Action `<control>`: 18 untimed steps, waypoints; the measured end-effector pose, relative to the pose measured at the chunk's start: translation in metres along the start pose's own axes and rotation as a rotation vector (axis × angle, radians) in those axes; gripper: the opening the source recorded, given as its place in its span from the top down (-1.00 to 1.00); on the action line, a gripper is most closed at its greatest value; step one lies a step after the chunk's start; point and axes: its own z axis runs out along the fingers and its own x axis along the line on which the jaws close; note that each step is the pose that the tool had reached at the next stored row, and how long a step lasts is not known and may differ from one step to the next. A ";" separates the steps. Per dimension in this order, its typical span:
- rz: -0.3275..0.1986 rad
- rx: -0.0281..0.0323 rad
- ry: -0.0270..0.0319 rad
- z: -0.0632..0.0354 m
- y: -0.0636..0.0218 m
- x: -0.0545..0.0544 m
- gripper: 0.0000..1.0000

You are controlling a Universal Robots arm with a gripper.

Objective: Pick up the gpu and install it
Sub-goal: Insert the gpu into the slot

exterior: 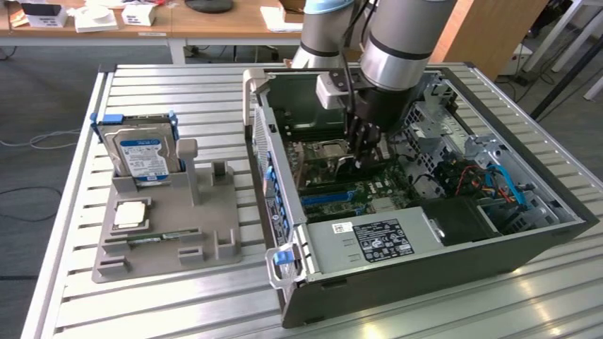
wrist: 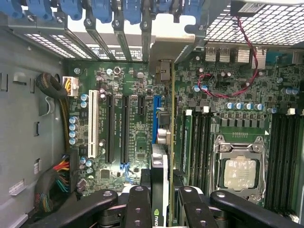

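Closest to the lens are my own black fingers (wrist: pixel 137 206), cut off at the frame edge so that I cannot see their roots. My pincer (wrist: pixel 161 209) is clamped on the gpu (wrist: pixel 160 173), one finger on each face of the card. I see the card edge-on as a thin strip with part of a green-and-white logo between my fingertips. Its flat faces are hidden from me.

The gpu runs straight out ahead of the pincer, inside the computer case (exterior: pixel 424 272). Its far end reaches a metal bracket (wrist: pixel 164 71) by the row of blue clips (wrist: pixel 102 9). Just beside the card lies a blue slot (wrist: pixel 155 116). I cannot tell whether the card's lower edge is seated in a slot or hovers above the motherboard (wrist: pixel 137 142).

The processor socket (wrist: pixel 240 173) lies to one side of the pincer and a white slot (wrist: pixel 92 123) to the other.

In the exterior view my arm hides part of the card. Well apart from the pincer, outside the case, a grey holder (exterior: pixel 169 233) stands on the slatted surface (exterior: pixel 141 314) with a hard drive (exterior: pixel 143 152) upright in it.
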 end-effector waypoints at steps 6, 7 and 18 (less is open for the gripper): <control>0.000 0.0002 0.0000 0.0000 0.0021 0.000 0.46; 0.000 0.0003 0.0000 0.0000 0.0028 0.001 0.46; 0.000 0.0004 0.0002 0.0002 0.0053 0.001 0.46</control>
